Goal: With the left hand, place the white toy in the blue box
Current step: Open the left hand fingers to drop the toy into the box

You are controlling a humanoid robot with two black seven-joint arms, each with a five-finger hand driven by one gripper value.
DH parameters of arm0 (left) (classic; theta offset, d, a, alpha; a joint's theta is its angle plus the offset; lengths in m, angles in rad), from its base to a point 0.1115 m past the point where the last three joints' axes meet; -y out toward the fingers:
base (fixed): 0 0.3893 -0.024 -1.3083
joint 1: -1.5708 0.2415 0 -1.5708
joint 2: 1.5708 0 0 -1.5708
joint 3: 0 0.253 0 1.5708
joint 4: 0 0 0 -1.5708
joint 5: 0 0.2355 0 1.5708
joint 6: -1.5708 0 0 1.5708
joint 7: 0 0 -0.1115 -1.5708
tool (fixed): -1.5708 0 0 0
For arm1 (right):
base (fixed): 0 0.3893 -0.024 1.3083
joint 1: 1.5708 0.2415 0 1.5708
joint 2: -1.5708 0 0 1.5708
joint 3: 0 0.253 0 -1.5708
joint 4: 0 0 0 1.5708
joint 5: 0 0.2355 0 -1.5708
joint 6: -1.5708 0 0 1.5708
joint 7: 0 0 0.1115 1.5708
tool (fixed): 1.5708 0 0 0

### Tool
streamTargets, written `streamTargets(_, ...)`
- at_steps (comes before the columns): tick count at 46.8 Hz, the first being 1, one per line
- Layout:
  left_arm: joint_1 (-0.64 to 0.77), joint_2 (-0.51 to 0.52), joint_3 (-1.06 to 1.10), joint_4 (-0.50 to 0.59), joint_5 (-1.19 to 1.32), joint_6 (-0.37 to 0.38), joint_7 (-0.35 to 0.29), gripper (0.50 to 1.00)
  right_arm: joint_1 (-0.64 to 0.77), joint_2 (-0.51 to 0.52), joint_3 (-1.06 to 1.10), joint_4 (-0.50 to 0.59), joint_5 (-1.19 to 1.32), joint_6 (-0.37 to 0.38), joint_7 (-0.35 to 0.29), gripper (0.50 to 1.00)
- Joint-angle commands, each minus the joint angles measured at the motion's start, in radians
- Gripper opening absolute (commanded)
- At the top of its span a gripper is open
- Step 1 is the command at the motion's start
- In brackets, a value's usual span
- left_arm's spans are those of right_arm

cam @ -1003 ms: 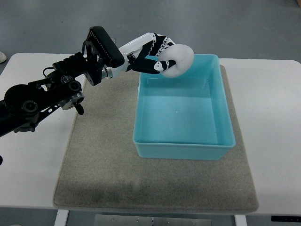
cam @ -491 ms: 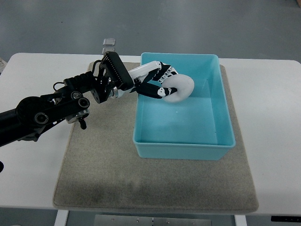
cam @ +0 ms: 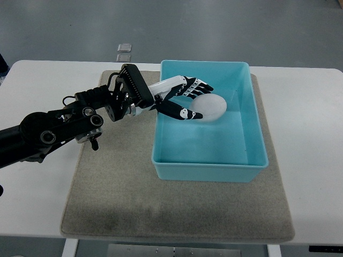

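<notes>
Well, the left arm reaches in over the grey mat on the white counter, and the left hand sits inside the blue box near its far wall. Its fingers lie spread over the white toy, thumb stretched along its near left side; a firm grip can't be told. Just right of the hand, the toy is inside the box.
</notes>
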Motion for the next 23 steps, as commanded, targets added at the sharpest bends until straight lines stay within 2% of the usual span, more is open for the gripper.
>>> streamTargets(1, 0.000, -0.002, 0.000, -0.001, 0.000, -0.002, 0.000, 0.814, 0.000, 0.000, -0.001, 0.000, 0.000, 0.000, 0.000, 0.936)
streamTargets(5, 0.000, -0.002, 0.000, -0.001, 0.000, 0.000, 0.000, 0.836, 0.000, 0.000, 0.001, 0.000, 0.000, 0.000, 0.000, 0.936)
streamTargets(23, -0.006, 0.003, -0.023, 0.019, -0.024, 0.016, -0.003, 0.844, 0.000, 0.000, 0.001, 0.000, 0.000, 0.000, 0.000, 0.936)
